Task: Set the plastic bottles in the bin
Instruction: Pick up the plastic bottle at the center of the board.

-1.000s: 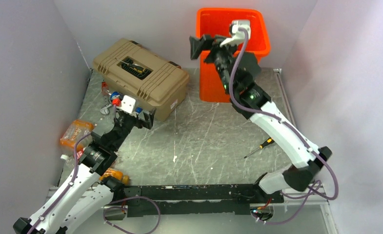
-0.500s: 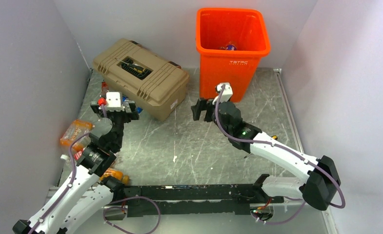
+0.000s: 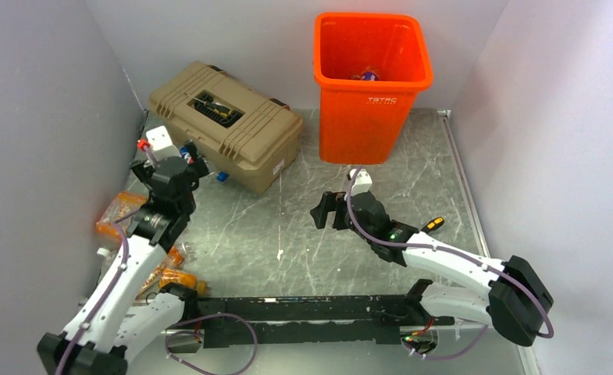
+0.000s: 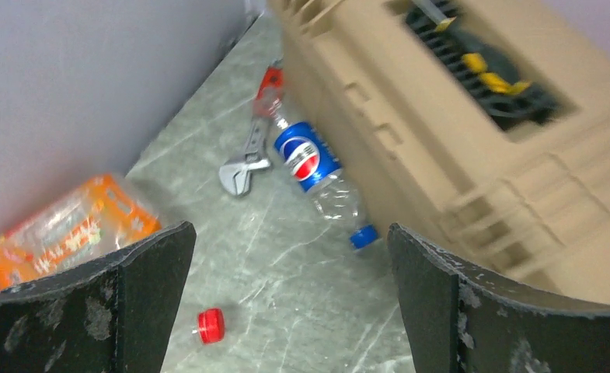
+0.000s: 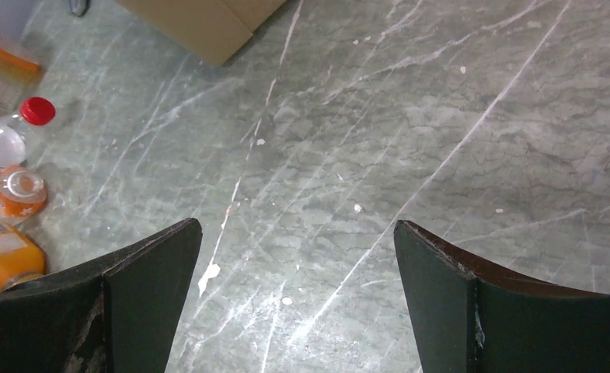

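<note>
A clear Pepsi bottle with a blue cap lies on the table against the tan toolbox. My left gripper hovers open above and short of it, holding nothing. An orange-labelled bottle lies by the left wall. More bottles lie at the left: a clear one with a red cap and orange ones. The orange bin stands at the back with a bottle inside. My right gripper is open and empty low over the table's middle.
A wrench lies near the Pepsi bottle. A screwdriver lies right of the right arm. Grey walls close in both sides and the back.
The right arm has pulled back from over the bin and dropped to the table's middle, still open. The left gripper has swung left, away from the toolbox front.
</note>
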Controlling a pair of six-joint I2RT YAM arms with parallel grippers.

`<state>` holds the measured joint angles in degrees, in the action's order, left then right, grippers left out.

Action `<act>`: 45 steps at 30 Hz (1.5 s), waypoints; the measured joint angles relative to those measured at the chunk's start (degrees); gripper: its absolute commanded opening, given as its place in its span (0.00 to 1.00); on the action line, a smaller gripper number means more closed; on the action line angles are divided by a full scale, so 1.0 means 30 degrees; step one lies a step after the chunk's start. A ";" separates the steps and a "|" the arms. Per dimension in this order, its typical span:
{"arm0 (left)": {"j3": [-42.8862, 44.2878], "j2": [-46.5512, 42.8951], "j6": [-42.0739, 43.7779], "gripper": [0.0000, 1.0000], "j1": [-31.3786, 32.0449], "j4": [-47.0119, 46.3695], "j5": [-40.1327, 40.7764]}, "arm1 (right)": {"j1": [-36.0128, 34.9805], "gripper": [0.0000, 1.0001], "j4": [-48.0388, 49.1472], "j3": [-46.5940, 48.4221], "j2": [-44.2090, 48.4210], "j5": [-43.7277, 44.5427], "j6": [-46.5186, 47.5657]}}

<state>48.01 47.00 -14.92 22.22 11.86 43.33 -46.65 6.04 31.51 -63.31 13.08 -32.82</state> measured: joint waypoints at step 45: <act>-0.3461 1.8280 -1.7886 0.94 -1.1271 -1.7019 -1.5453 | 0.0000 0.99 -0.0051 -0.3031 0.8648 -0.2470 0.0882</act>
<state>37.63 101.84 -68.58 -11.60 -39.20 -3.03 -46.65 5.89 22.41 -37.36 5.67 -30.17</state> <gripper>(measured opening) 0.927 0.991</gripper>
